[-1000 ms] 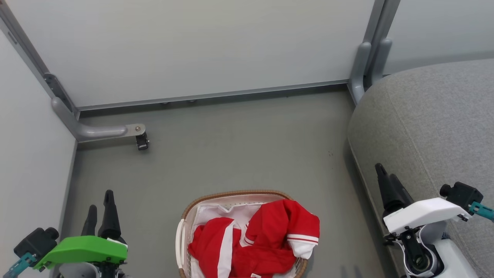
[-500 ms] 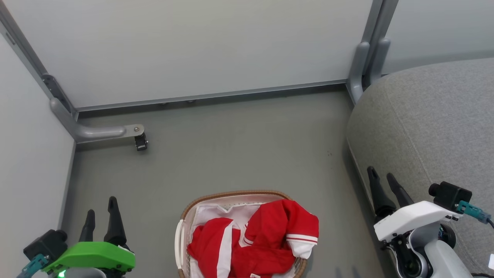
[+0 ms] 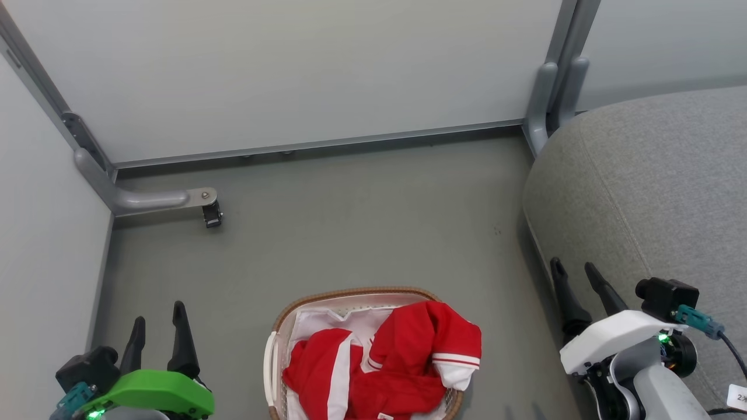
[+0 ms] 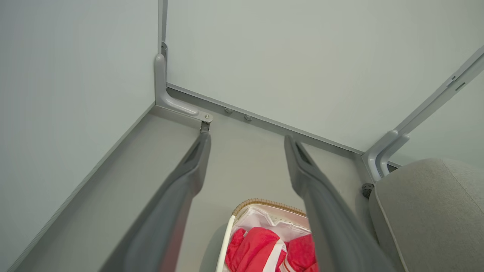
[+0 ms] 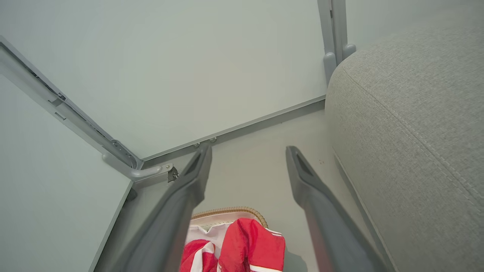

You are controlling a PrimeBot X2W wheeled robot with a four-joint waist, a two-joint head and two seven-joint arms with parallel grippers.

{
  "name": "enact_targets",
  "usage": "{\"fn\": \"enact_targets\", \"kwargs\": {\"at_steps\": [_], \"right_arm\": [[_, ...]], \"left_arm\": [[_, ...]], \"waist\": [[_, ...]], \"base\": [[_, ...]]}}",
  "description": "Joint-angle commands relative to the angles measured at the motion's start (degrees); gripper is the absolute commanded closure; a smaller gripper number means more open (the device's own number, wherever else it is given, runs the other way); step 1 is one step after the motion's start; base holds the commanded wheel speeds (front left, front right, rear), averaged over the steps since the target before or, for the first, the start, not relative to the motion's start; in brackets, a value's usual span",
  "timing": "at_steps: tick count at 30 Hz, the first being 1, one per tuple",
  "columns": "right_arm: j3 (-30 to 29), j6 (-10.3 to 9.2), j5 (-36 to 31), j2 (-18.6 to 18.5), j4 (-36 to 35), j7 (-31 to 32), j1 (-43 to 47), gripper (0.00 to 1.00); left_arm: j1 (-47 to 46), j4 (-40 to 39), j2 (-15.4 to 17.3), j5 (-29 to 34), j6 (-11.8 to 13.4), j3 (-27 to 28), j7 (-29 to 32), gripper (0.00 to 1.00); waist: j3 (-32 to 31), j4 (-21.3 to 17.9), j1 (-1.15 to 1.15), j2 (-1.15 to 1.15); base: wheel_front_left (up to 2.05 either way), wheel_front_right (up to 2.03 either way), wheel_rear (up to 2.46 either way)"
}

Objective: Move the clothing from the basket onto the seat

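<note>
The red clothing (image 3: 385, 364) with white stripes and cuffs lies heaped in the basket (image 3: 350, 293), one white cuff hanging over its right rim. The basket stands on the floor at the bottom middle of the head view, its white liner showing at the back. The grey seat (image 3: 653, 186) fills the right side. My left gripper (image 3: 159, 326) is open at the lower left, clear of the basket. My right gripper (image 3: 575, 273) is open at the lower right, beside the seat's edge. Both wrist views show the clothing (image 4: 261, 249) (image 5: 242, 245) low between spread fingers.
Pale partition walls close the back and left. A grey bracket foot with a small caster (image 3: 211, 216) juts from the left corner post. A second post (image 3: 545, 99) stands at the back beside the seat. Grey floor (image 3: 362, 221) lies beyond the basket.
Both grippers have drawn back toward the bottom of the head view. The right gripper has turned so its two fingers show apart. The clothing and basket have not moved.
</note>
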Motion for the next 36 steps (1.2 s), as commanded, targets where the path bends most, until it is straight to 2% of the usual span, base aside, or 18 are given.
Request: {"fn": "enact_targets", "kwargs": {"at_steps": [1,21,36], "right_arm": [[0.3,0.02,-1.8,-0.4,0.2,-0.6,-1.4,0.0],[2.4,0.01,-14.1,0.6,3.1,-3.4,-2.7,0.0],[0.3,0.01,-24.0,1.9,4.9,-5.1,-3.4,0.0]], "left_arm": [[-0.8,-0.1,0.5,1.8,-0.1,-0.1,-0.6,0.0],[0.6,0.7,-0.2,13.0,0.8,-1.6,-3.4,0.0],[1.4,1.1,-0.8,18.8,2.0,-0.6,-5.1,0.0]], "waist": [[0.0,0.0,0.0,0.0],[0.2,-0.1,0.0,0.0],[0.1,-0.2,0.0,0.0]], "base": [[0.0,0.0,0.0],[0.0,0.0,0.0],[0.0,0.0,0.0]]}}
